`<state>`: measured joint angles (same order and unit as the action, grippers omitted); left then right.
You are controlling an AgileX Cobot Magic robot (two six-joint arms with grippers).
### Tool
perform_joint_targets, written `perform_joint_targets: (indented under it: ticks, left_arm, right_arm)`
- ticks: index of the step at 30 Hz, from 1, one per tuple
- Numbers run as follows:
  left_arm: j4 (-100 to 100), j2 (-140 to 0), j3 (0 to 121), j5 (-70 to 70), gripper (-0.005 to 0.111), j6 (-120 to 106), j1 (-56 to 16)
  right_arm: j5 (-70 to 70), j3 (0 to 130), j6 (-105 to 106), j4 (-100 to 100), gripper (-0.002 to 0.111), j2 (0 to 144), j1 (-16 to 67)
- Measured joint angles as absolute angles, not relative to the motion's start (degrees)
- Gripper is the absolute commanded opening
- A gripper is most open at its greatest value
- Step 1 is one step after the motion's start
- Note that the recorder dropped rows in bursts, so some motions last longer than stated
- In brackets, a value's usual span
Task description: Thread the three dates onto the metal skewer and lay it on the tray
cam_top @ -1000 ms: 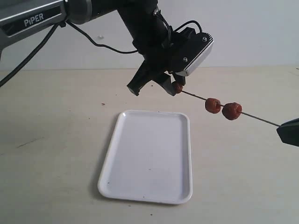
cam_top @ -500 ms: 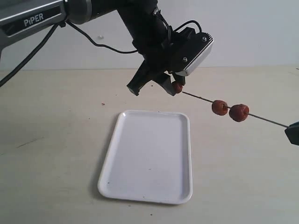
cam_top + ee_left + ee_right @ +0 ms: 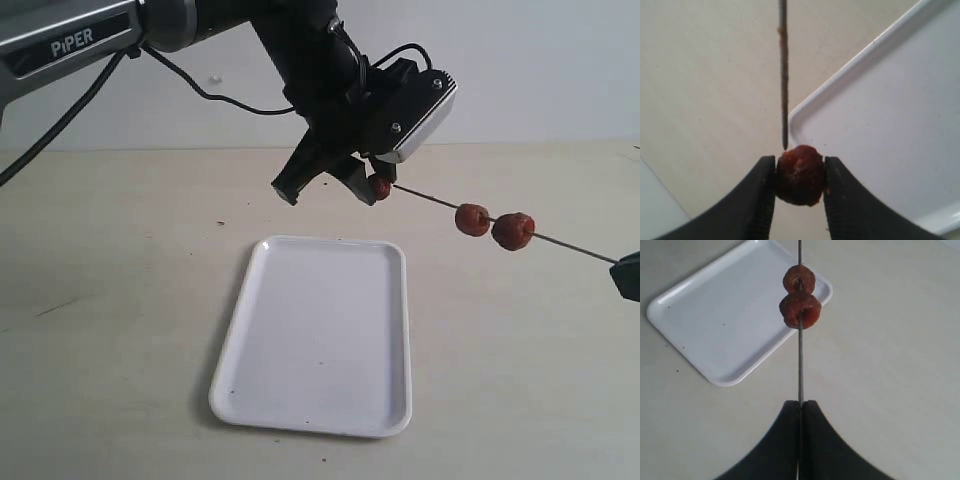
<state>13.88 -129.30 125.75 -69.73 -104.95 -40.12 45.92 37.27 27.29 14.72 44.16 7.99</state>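
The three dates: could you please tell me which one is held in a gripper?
The date pinched in the left gripper, at the skewer's tip; the other two sit threaded farther along the skewer.

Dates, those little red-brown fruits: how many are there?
3. Two dates sit threaded next to each other on the metal skewer; the third date is pinched in the left arm's jaws, right at the skewer's tip.

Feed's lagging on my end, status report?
Left gripper shut on third date. Right gripper shut on skewer, two dates threaded. Tip at third date, not visibly in. Nothing blocking.
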Motion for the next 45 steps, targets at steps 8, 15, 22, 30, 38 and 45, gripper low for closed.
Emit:
perform_joint_targets:
  ticks: [8,15,22,30,38,45]
  left_arm:
    - [13.88,-129.3,125.75,-69.73,0.034,-104.95,-40.12]
    - [13.88,-129.3,125.75,-69.73,0.034,-104.95,-40.12]
    - [13.98,-129.3,125.75,-69.73,0.034,-104.95,-40.12]
    - [14.21,-129.3,125.75,-69.73,0.034,-104.95,-40.12]
    - [14.43,-129.3,125.75,-69.99,0.034,-105.28,-40.12]
    - [14.09,-129.3,125.75,-70.12,0.034,-106.05,-40.12]
  right_arm:
    - [45.13,37.27,27.76,16.39,0.0,44.86,7.99]
    - [44.75,37.27,29.82,18.66,0.0,46.88,7.99]
    - [44.51,37.27,30.27,18.66,0.0,47.45,7.99]
    - [44.39,37.27,30.39,18.66,0.0,47.45,7.99]
    - [44.64,37.38,31.9,20.63,0.0,50.26,7.99]
    - [44.16,41.4,34.71,23.41,0.0,57.4,7.87]
